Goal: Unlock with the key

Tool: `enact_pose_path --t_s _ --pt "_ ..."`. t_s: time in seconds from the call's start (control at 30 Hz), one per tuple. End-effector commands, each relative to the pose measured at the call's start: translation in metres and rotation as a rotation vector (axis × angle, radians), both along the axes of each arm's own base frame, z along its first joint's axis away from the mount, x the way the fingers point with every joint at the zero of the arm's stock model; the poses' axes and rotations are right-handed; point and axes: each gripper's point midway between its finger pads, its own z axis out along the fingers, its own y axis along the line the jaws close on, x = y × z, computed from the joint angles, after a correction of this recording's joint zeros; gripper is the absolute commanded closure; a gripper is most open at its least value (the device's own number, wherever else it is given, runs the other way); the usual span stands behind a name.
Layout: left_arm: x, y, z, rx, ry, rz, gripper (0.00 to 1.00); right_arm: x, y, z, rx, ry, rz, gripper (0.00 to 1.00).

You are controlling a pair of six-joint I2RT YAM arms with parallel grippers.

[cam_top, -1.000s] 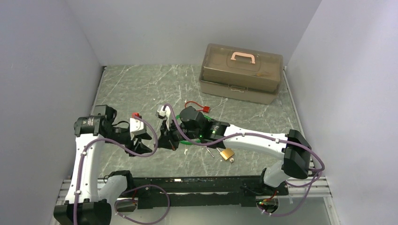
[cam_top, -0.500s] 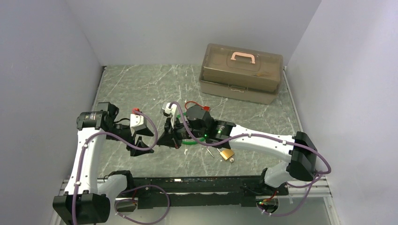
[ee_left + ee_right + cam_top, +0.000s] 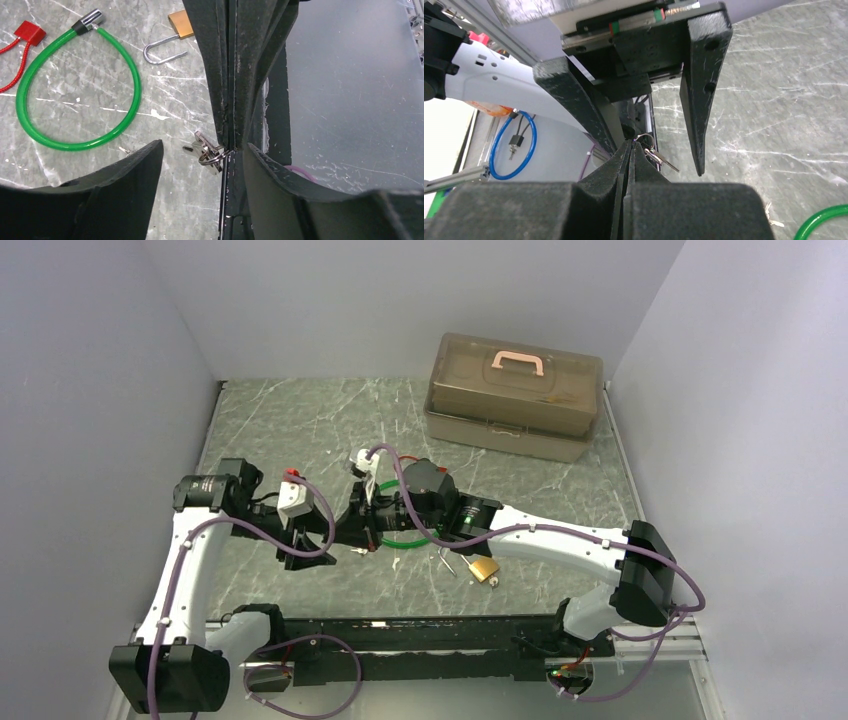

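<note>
A small bunch of keys (image 3: 207, 152) on a ring hangs from the tips of my right gripper (image 3: 630, 144), which is shut on the ring. My left gripper (image 3: 204, 145) is open, one finger (image 3: 125, 190) on each side of the keys (image 3: 655, 154) and touching neither them nor the right fingertips. In the top view both grippers meet over the near middle of the table, left (image 3: 322, 538) facing right (image 3: 352, 535). A brass padlock (image 3: 181, 24) with a steel shackle lies on the table, and a green cable lock (image 3: 75, 85) lies looped beside it.
A brown toolbox (image 3: 515, 395) with a pink handle stands at the back right. A red tag (image 3: 29, 32) on a cord lies by the green loop. The brass padlock (image 3: 483, 568) sits near the front edge. A blue cable lock (image 3: 514, 145) lies off the table.
My left gripper has moved right toward the right gripper, and its fingers now flank the hanging keys. The right gripper has shifted slightly away from the table's front, still shut on the ring.
</note>
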Motion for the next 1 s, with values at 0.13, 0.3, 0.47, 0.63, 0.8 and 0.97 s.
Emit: enact_pose_path --t_s 0.13,0.3,0.47,0.63,0.8,0.97 --pt "-0.008 -0.006 0.009 -0.052 -0.022 -0.019 0.46 0.005 -0.005 0.023 0.079 -0.025 -0.024 1.00" --pt "-0.014 -0.004 0.009 -0.025 -0.049 -0.013 0.47 0.017 -0.018 0.018 0.073 -0.024 -0.075 1.00" --pt "-0.018 -0.004 0.014 -0.027 -0.057 -0.005 0.53 0.019 -0.024 0.014 0.067 -0.014 -0.092 1.00" --pt "-0.015 -0.005 0.013 -0.037 -0.041 -0.006 0.58 0.018 -0.024 0.018 0.086 -0.002 -0.094 1.00" --pt "-0.005 -0.007 0.009 -0.057 -0.023 0.015 0.42 0.017 -0.023 0.028 0.135 0.027 -0.099 1.00" --pt "0.010 -0.005 0.008 -0.039 -0.081 0.074 0.34 0.012 -0.018 0.034 0.174 0.060 -0.069 1.00"
